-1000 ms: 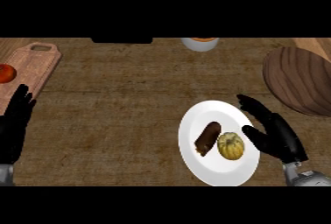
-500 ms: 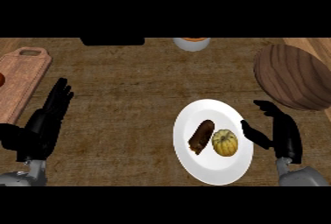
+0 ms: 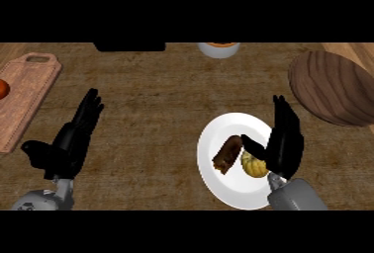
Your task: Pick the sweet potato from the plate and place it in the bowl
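A white plate (image 3: pixel 219 183) lies on the counter at lower right. On it rest a dark brown sweet potato (image 3: pixel 228 154) and, to its right, a small yellow squash-like item (image 3: pixel 254 167). My right hand (image 3: pixel 285 141) hovers over the plate's right side, fingers straight and pointing away, thumb reaching toward the sweet potato and partly covering the yellow item. It holds nothing. The brown wooden bowl (image 3: pixel 332 88) stands at the upper right, beyond the plate. At lower left my left hand (image 3: pixel 67 143) is open over bare counter, fingers stretched up.
A wooden cutting board (image 3: pixel 25 94) lies at the left edge with a red-orange item (image 3: pixel 4 88) on it. A white cup with orange contents (image 3: pixel 218 48) and a dark object (image 3: pixel 130 47) sit along the far edge.
The right hand has shifted left over the plate and turned fingers-forward, its thumb nearing the sweet potato. The left hand has come in from the left edge toward the middle.
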Controlling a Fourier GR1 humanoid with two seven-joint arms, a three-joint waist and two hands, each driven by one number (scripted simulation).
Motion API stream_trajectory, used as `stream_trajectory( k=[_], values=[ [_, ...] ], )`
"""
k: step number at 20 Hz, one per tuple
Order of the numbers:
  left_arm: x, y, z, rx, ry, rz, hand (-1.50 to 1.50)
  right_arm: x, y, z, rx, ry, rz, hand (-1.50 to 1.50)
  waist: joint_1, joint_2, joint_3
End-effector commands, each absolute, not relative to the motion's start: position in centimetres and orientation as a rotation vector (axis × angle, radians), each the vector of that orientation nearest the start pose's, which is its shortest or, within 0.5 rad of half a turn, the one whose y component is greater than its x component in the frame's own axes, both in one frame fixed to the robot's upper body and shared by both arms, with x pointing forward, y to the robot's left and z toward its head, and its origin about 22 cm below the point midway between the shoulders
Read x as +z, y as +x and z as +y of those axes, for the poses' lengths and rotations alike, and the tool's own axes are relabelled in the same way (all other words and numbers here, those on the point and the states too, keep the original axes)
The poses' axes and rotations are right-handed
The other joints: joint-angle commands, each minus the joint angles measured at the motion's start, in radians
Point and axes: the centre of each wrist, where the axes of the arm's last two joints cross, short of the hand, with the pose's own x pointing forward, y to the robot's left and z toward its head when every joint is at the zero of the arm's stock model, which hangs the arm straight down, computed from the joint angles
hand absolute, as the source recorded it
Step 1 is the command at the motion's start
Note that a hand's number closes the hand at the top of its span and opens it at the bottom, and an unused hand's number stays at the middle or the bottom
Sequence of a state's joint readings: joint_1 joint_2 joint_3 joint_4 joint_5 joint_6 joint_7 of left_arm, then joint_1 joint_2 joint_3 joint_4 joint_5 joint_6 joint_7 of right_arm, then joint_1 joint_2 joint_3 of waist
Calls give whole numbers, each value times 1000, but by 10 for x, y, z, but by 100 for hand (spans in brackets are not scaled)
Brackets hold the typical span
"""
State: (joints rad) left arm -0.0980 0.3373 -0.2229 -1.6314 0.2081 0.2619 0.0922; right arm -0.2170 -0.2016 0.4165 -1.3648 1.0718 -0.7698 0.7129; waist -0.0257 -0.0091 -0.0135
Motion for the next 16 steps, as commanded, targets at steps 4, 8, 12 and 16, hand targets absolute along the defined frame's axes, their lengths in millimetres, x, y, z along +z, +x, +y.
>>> stream_trajectory(
  k=[4,8,12,16],
  values=[
    [38,261,233,-112,84,-1569,0,12,295,-108,288,-1424,-1223,-150,1,-1,2],
    [31,264,222,-117,71,-1581,0,38,301,-83,229,-1477,-1038,-150,31,4,8],
    [43,275,212,-124,48,-1603,0,39,308,-83,212,-1479,-847,-150,44,8,11],
    [36,270,215,-138,46,-1588,0,34,315,-96,232,-1427,-702,-150,54,9,12]
  ],
)
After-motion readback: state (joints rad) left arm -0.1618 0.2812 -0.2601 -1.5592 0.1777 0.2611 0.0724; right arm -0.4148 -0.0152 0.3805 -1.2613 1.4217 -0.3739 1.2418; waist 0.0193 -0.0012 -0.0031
